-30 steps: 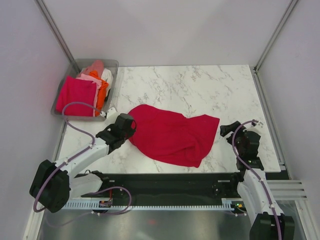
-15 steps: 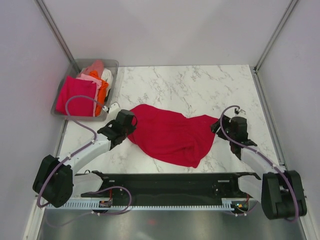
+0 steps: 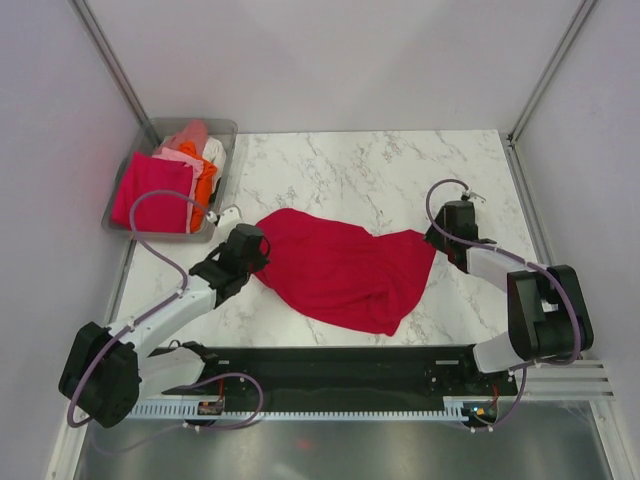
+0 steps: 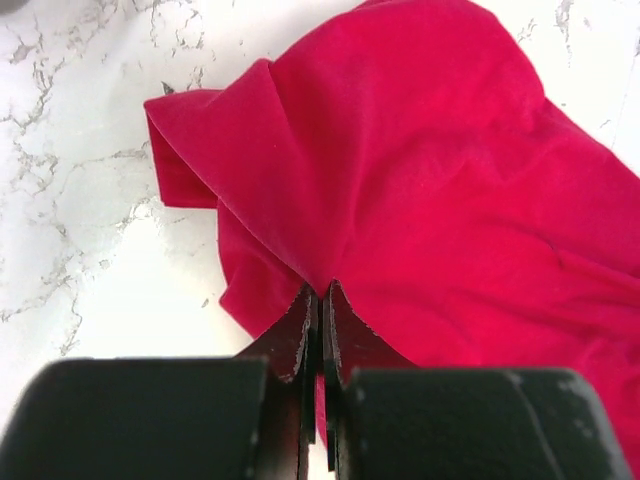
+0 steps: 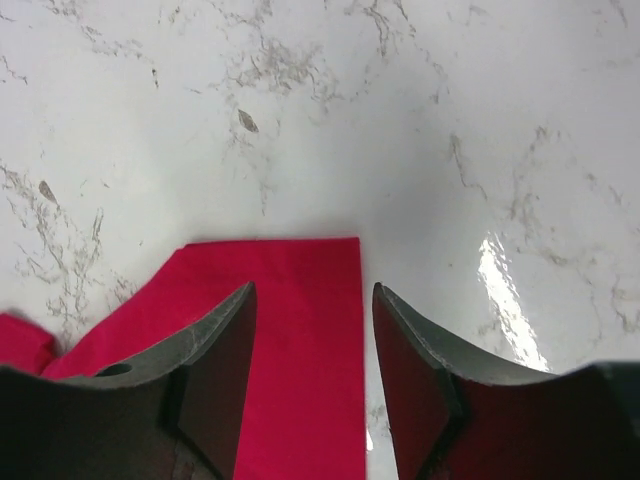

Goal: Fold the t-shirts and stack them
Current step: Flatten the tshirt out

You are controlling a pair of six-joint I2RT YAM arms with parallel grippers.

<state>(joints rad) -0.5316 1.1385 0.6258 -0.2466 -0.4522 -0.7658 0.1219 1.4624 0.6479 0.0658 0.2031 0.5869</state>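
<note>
A crimson red t-shirt (image 3: 340,270) lies crumpled on the marble table. My left gripper (image 3: 260,254) is shut on its left edge. In the left wrist view red cloth (image 4: 420,180) is pinched between the closed gripper (image 4: 321,295). My right gripper (image 3: 437,240) is open, low over the shirt's right corner. In the right wrist view the square red corner (image 5: 290,330) lies between the spread gripper (image 5: 312,288). Magenta-pink (image 3: 152,190), orange (image 3: 203,180), pale pink (image 3: 185,135) and white (image 3: 213,150) shirts lie in the bin.
The clear grey plastic bin (image 3: 228,130) stands at the table's back left corner. Grey walls with metal posts close in the table on three sides. Bare marble (image 3: 400,170) lies behind the red shirt. The black base rail (image 3: 330,365) runs along the near edge.
My right arm has moved a short way and lowered over the shirt's right corner. My left gripper has stayed on the shirt's left edge, shifting slightly.
</note>
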